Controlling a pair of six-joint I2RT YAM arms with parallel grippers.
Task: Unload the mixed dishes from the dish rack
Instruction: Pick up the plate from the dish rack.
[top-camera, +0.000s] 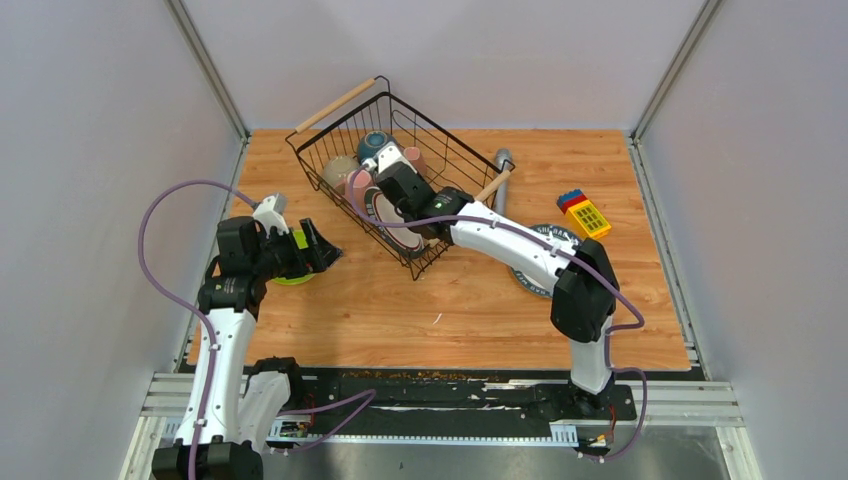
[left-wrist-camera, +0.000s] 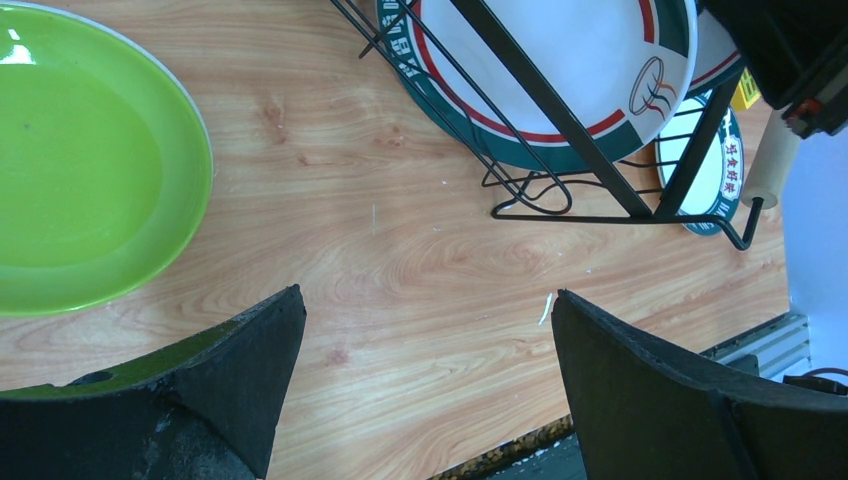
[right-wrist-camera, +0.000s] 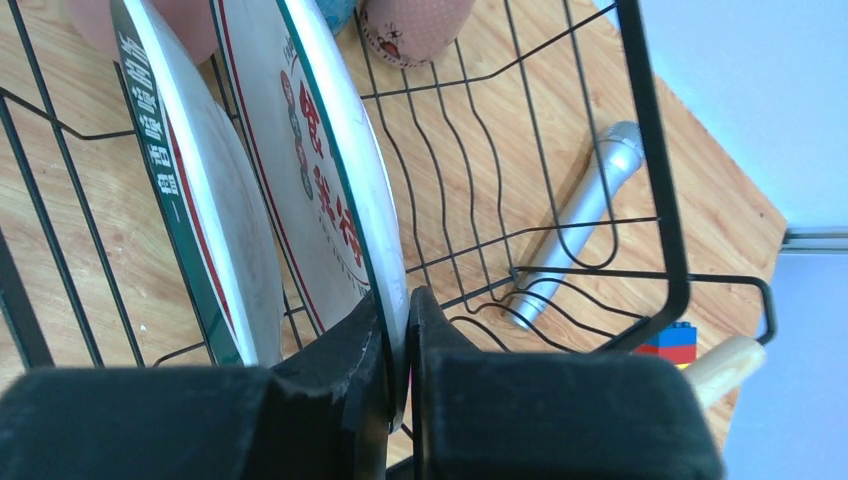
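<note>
From above, the right arm stretches far and left into the rack (top-camera: 455, 150), which stands far-centre on the counter (top-camera: 400, 310). Its pincer (top-camera: 398, 207) is down at an upright plate (top-camera: 385, 228). The left arm is folded at the near left, its pincer (top-camera: 318, 247) over the green plate (top-camera: 290, 278).

The left wrist view shows that pincer wide open and empty.

In the right wrist view, the right pincer is clamped on the plate's rim. Red Chinese characters run along the rim, unreadable at this slant.

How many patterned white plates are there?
3. The pinched plate and neighbouring plate stand in the dish rack; third plate lies on the table beside it. Others may be hidden.
</note>
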